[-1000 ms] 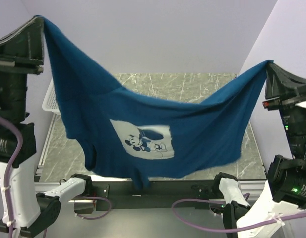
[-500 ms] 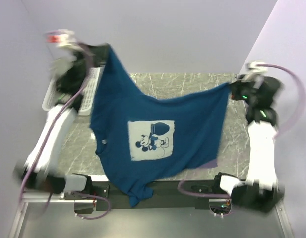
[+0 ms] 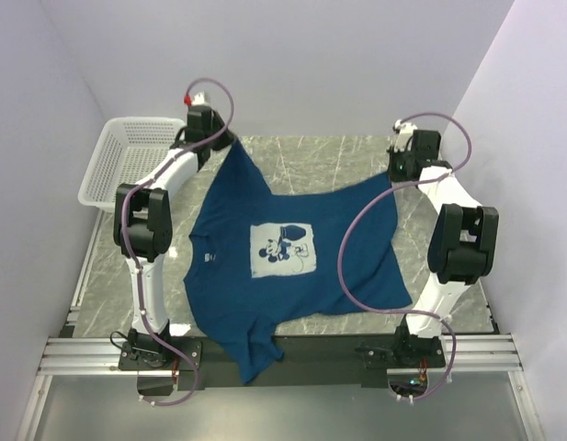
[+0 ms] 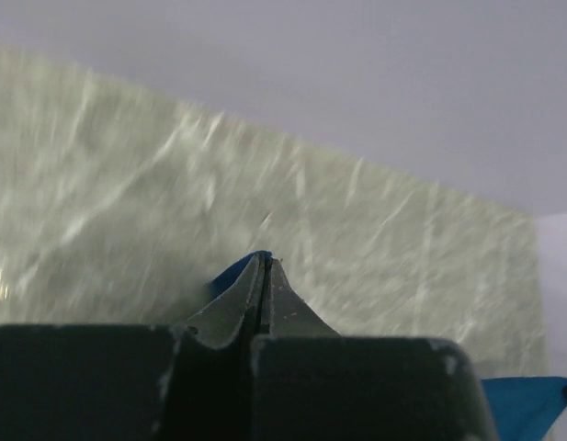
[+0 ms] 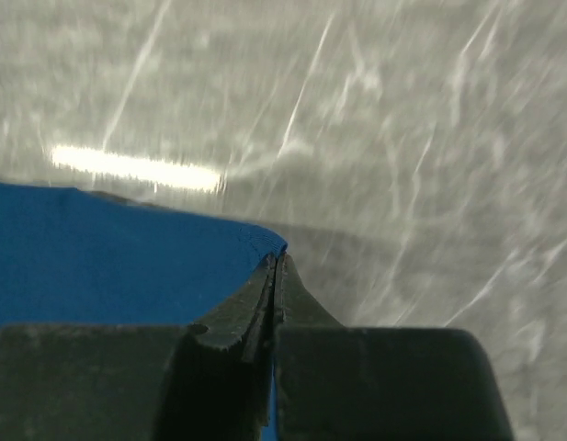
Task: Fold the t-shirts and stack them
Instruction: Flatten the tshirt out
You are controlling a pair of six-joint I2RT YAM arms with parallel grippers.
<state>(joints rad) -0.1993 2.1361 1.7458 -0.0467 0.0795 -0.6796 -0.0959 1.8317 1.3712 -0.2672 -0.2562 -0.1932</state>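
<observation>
One navy-blue t-shirt [image 3: 292,248] with a pale square cartoon print [image 3: 283,250] lies stretched across the marble table, print up, one sleeve draped over the near edge. My left gripper [image 3: 230,140] is shut on a sleeve end at the far left; the cloth shows as a blue sliver at the fingertips in the left wrist view [image 4: 239,268]. My right gripper [image 3: 393,175] is shut on a hem corner at the far right; the cloth fills the left of the right wrist view [image 5: 118,257]. Both arms reach far back.
A white mesh basket [image 3: 118,165] stands at the far left beside the table [image 3: 329,156]. Lilac walls close in the back and both sides. A black rail [image 3: 329,349] with the arm bases runs along the near edge.
Both arms swung from high and near the camera down and far back over the table. The shirt went from hanging in the air to lying spread on the table.
</observation>
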